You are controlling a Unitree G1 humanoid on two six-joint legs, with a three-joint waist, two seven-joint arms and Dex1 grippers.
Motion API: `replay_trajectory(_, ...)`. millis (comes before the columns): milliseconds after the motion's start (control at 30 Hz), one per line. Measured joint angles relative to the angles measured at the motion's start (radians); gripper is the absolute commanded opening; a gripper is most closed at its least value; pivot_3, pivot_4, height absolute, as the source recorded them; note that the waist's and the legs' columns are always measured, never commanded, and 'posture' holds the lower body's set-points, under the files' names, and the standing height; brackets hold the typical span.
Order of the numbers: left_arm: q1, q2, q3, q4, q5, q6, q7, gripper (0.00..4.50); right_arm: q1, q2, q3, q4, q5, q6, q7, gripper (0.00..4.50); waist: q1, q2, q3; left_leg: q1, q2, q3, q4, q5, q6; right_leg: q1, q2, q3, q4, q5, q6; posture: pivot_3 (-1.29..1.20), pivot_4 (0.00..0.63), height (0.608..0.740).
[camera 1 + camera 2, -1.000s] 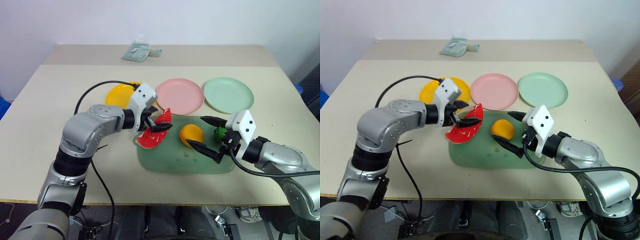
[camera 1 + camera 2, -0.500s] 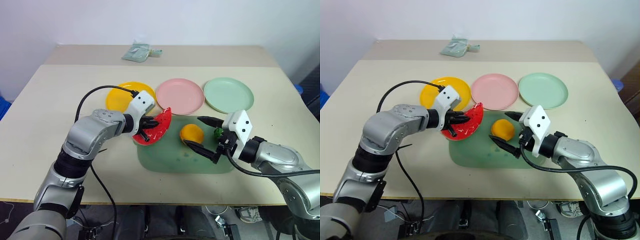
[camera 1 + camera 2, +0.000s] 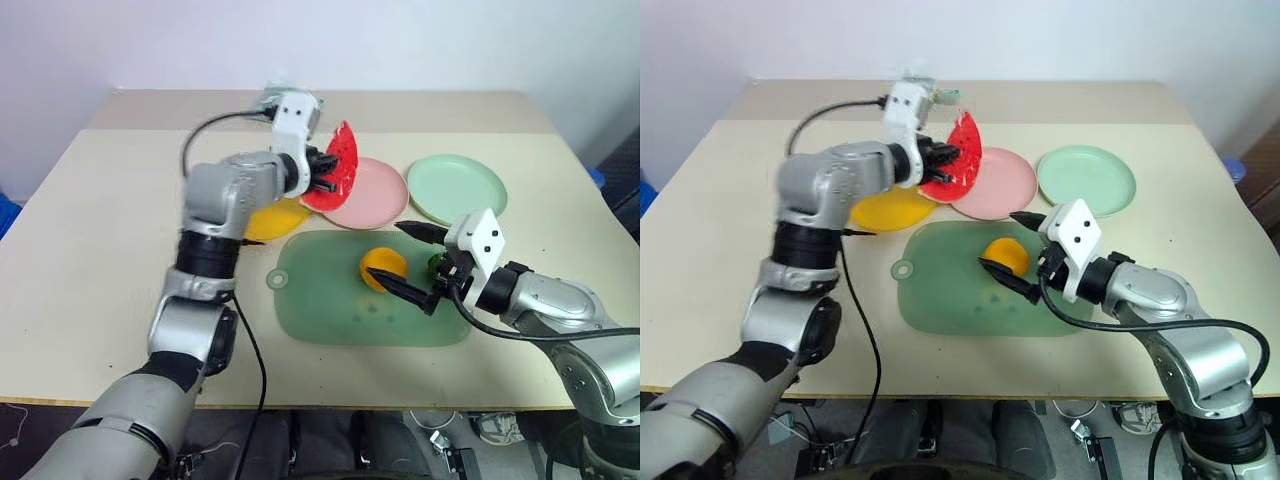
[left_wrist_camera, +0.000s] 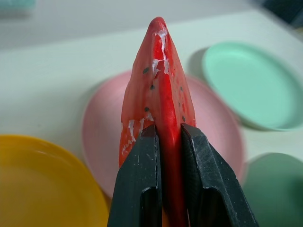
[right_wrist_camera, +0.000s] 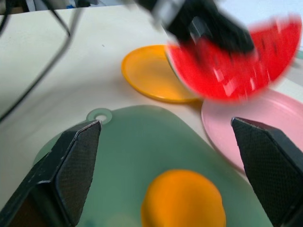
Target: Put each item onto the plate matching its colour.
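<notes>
On the tabletop (image 3: 90,230) all three plates sat bare; left gripper (image 3: 322,172) clamped the watermelon wedge (image 3: 338,178) above the pink plate (image 3: 375,195), right gripper (image 3: 415,262) wide open above the orange fruit (image 3: 381,268).

Red watermelon wedge (image 3: 338,172) held upright above pink plate (image 3: 368,195); orange fruit (image 3: 383,268) beside dark-green ball (image 3: 438,264).

The left end effector (image 3: 328,172), clamped on the red watermelon wedge (image 3: 336,178), has lifted it off the far-left corner of the green mat (image 3: 340,310) and swung it up and away to the pink plate (image 3: 375,195), where the wedge now hangs upright over the plate's left edge. The left arm, a second ago bent low beside the mat, now stretches across the yellow plate (image 3: 268,222).
</notes>
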Motion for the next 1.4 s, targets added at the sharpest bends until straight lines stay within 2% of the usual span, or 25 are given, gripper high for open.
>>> replay_trajectory(67, -0.046, -0.041, -0.024, 0.141, 0.035, -0.103, -0.004, 0.33, -0.006, 0.005, 0.007, 0.000, -0.007, -0.004, -0.006, 4.50, -0.003, 0.000, 0.000, 0.000, -0.001, 0.000, 0.000, 0.000, 0.001, 0.000, 0.000, 0.000, 0.000, 0.000, 0.000, 0.00, 0.150, 0.740)
replay_trajectory(167, -0.093, -0.065, -0.023, 0.289, 0.059, -0.225, -0.019, 1.34, 0.002, 0.005, 0.006, 0.001, -0.023, -0.004, -0.022, 4.50, -0.008, 0.000, 0.000, 0.000, -0.001, 0.001, -0.001, -0.001, 0.001, -0.001, -0.001, 0.001, 0.000, 0.000, 0.001, 0.00, 0.150, 0.740)
replay_trajectory(367, -0.126, -0.071, -0.008, 0.388, 0.076, -0.308, -0.052, 4.19, 0.039, 0.005, 0.002, -0.003, -0.033, 0.007, -0.051, 4.50, -0.007, 0.000, 0.000, 0.000, -0.001, 0.001, -0.001, -0.001, 0.001, -0.002, -0.001, 0.002, 0.000, -0.001, 0.001, 0.00, 0.150, 0.740)
replay_trajectory(500, -0.121, -0.029, 0.012, 0.364, 0.075, -0.300, -0.080, 4.19, 0.054, 0.004, -0.006, -0.005, -0.032, 0.012, -0.055, 4.50, -0.007, 0.000, 0.000, 0.000, -0.001, 0.001, -0.001, -0.001, 0.001, -0.002, -0.001, 0.002, 0.001, -0.001, 0.001, 0.00, 0.150, 0.740)
replay_trajectory(633, -0.046, 0.053, 0.058, 0.174, 0.039, -0.292, -0.138, 4.19, 0.071, -0.012, -0.036, -0.006, -0.032, 0.015, -0.051, 4.50, -0.008, 0.000, 0.000, 0.000, -0.001, 0.001, -0.001, -0.001, 0.001, -0.002, -0.002, 0.002, 0.001, -0.001, 0.001, 0.00, 0.150, 0.740)
replay_trajectory(667, -0.001, 0.081, 0.058, 0.093, 0.029, -0.291, -0.170, 4.36, 0.079, -0.017, -0.048, -0.006, -0.031, 0.015, -0.044, 4.50, -0.009, 0.000, 0.000, 0.000, -0.001, 0.001, -0.001, -0.001, 0.001, -0.002, -0.002, 0.003, 0.001, -0.001, 0.001, 0.00, 0.150, 0.740)
replay_trajectory(800, 0.231, 0.208, 0.041, -0.220, -0.035, -0.252, -0.350, 4.36, 0.142, -0.061, -0.120, 0.004, -0.029, 0.008, -0.005, 4.50, -0.010, 0.001, 0.000, 0.000, 0.000, 0.000, -0.001, -0.001, 0.001, -0.002, -0.002, 0.003, 0.002, -0.001, 0.001, 0.00, 0.150, 0.740)
replay_trajectory(867, 0.358, 0.278, -0.012, -0.383, -0.066, -0.247, -0.475, 4.36, 0.173, -0.080, -0.166, 0.020, -0.019, 0.002, 0.028, 4.50, -0.004, 0.001, 0.000, 0.000, -0.001, 0.000, 0.000, 0.000, 0.001, -0.001, -0.003, 0.003, 0.001, -0.001, 0.001, 0.00, 0.150, 0.740)
replay_trajectory(967, 0.427, 0.325, -0.105, -0.521, -0.080, -0.258, -0.606, 4.36, 0.213, -0.107, -0.218, 0.028, 0.007, 0.001, 0.080, 4.50, 0.008, 0.001, 0.000, 0.001, -0.002, -0.003, 0.001, -0.001, 0.001, 0.003, -0.003, 0.004, -0.001, -0.001, 0.001, 0.00, 0.150, 0.740)
replay_trajectory(1100, 0.434, 0.314, -0.204, -0.555, -0.079, -0.273, -0.697, 4.36, 0.258, -0.131, -0.254, 0.029, 0.016, -0.001, 0.128, 4.50, 0.016, 0.001, 0.000, 0.001, -0.002, -0.003, 0.001, -0.001, 0.001, 0.003, -0.002, 0.004, -0.001, -0.001, 0.001, 0.00, 0.150, 0.740)
replay_trajectory(1233, 0.432, 0.311, -0.308, -0.528, -0.009, -0.363, -0.752, 4.36, 0.284, -0.130, -0.261, 0.026, 0.016, -0.005, 0.135, 4.50, 0.014, 0.001, 0.000, 0.001, -0.002, -0.002, 0.001, -0.001, 0.002, 0.003, -0.001, 0.004, 0.000, -0.001, 0.001, 0.00, 0.150, 0.740)
replay_trajectory(1400, 0.413, 0.243, -0.378, -0.425, 0.058, -0.470, -0.771, 4.36, 0.312, -0.118, -0.271, -0.016, 0.019, -0.005, 0.114, 4.50, 0.020, 0.001, 0.000, 0.001, -0.002, -0.002, 0.001, -0.002, 0.004, 0.003, -0.001, 0.004, 0.000, -0.001, 0.001, 0.00, 0.150, 0.740)
